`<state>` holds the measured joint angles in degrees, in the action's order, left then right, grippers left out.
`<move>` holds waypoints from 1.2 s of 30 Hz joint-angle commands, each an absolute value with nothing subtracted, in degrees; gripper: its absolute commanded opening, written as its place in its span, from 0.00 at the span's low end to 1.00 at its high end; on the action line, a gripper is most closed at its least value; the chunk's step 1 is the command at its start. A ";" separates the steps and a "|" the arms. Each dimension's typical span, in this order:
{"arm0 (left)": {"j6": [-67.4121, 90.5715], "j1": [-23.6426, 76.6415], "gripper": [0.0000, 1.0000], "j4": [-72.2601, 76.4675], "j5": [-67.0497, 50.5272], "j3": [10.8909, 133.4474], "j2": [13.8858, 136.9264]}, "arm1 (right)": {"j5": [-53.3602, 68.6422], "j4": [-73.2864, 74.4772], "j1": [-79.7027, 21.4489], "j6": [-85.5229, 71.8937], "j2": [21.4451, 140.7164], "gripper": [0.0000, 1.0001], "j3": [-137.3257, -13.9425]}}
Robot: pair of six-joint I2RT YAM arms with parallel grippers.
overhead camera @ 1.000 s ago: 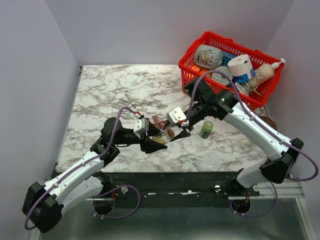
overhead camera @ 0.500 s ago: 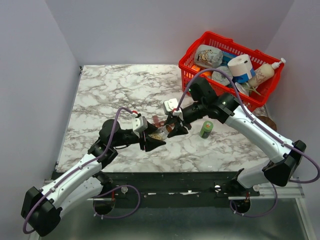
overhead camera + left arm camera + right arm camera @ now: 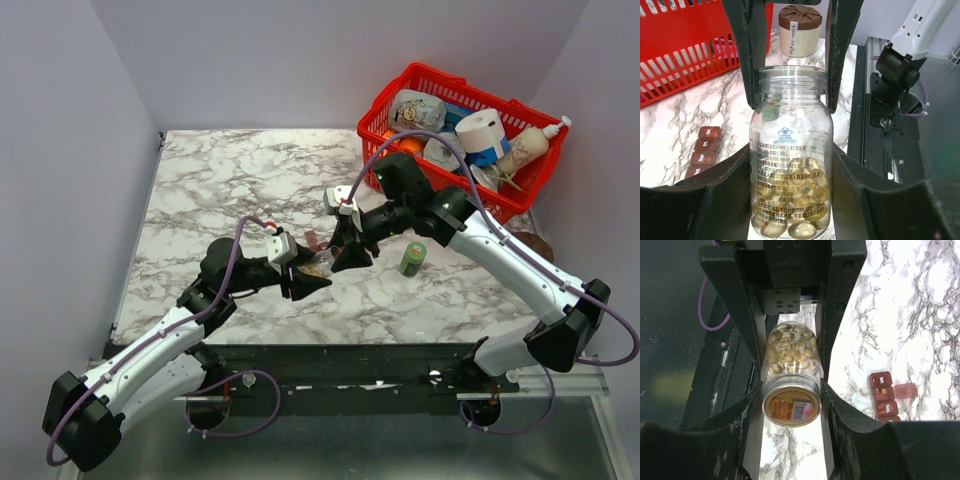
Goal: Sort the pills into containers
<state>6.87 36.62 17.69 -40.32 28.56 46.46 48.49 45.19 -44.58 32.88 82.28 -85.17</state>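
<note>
Pinching the body of a clear pill bottle (image 3: 791, 125) between its fingers, the left gripper (image 3: 791, 155) held it above the marble table (image 3: 220, 180), while the right gripper (image 3: 791, 387) was clamped on the other end. Golden pills (image 3: 795, 200) lay heaped inside the bottle. Nearby on the table sat the red-brown pill organiser (image 3: 886, 396), one lid flipped open.

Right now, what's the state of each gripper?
Left gripper: closed on the pill bottle, around its body.
Right gripper: closed on the same bottle, at its mouth end.
</note>
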 commanded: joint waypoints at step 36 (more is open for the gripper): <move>-20.83 35.42 0.99 -3.43 -16.79 25.40 41.48 | 4.83 41.92 -37.18 39.46 87.01 0.49 -62.22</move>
